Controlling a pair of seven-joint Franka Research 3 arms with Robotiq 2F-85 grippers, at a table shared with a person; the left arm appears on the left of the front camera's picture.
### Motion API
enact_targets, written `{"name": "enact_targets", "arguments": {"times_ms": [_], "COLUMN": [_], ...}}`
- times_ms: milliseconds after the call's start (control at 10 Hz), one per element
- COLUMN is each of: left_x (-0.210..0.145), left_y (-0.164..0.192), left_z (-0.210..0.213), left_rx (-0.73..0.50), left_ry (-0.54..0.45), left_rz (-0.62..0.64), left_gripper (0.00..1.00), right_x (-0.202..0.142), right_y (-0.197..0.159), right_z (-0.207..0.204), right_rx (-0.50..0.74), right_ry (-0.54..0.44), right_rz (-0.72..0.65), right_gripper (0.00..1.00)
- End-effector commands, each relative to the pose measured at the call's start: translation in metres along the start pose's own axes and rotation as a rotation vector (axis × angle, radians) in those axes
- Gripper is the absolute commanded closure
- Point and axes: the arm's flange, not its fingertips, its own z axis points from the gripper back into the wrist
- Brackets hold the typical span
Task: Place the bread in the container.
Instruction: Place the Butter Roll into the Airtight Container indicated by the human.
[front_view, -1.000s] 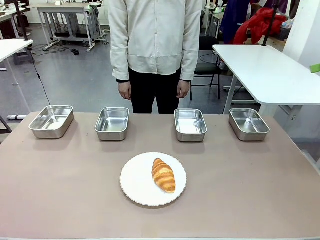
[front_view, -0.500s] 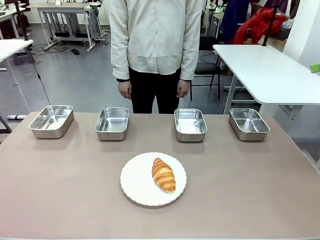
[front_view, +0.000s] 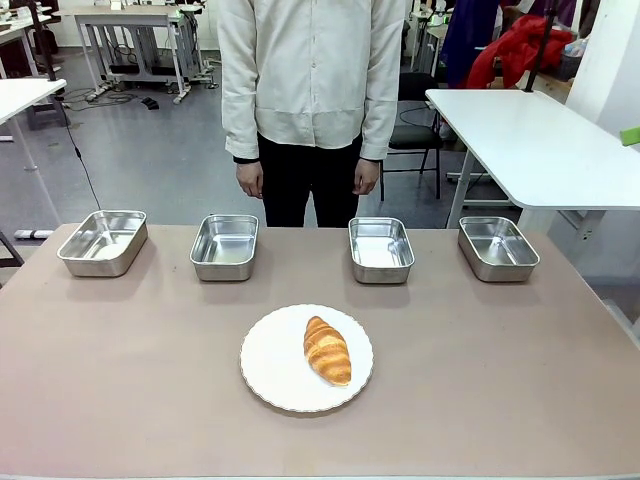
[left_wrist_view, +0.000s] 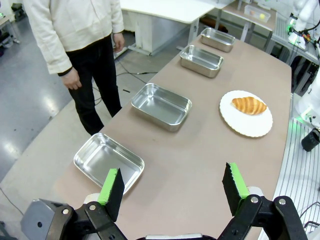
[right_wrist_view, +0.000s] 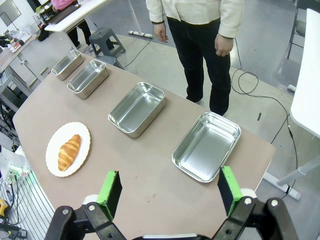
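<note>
Croissant (front_view: 327, 350) lying on scalloped white plate (front_view: 268, 368).
Shiny steel pans (front_view: 223, 268) lining tabletop (front_view: 480, 380); left end effector (left_wrist_view: 172, 172), right end effector (right_wrist_view: 168, 174) both gaping, empty.

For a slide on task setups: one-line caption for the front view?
Croissant on a white plate, four empty steel pans in a row beyond, person standing at the far side.

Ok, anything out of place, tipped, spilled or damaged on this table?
Nothing stands out. The four shiny steel rectangular pans stand upright and empty in a row along the far side, and the golden-brown croissant lies whole on the round white scalloped plate, right of its centre. No spills or damage visible.
</note>
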Motion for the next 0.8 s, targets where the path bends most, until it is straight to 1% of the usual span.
{"name": "enact_targets", "arguments": {"times_ms": [0,700], "left_x": [0.0014,0.0014], "left_y": [-0.0008,-0.0008], "left_z": [0.0010,0.0010], "left_rx": [-0.007,-0.007], "left_ry": [-0.017,-0.017], "left_rz": [-0.009,-0.009], "left_gripper": [0.00,0.00], "right_x": [0.0012,0.0012], "right_y": [-0.0010,-0.0010], "right_z": [-0.0005,-0.0005], "right_rx": [0.008,0.008], "right_ry": [-0.019,-0.019], "right_rz": [0.007,0.007], "right_gripper": [0.00,0.00]}}
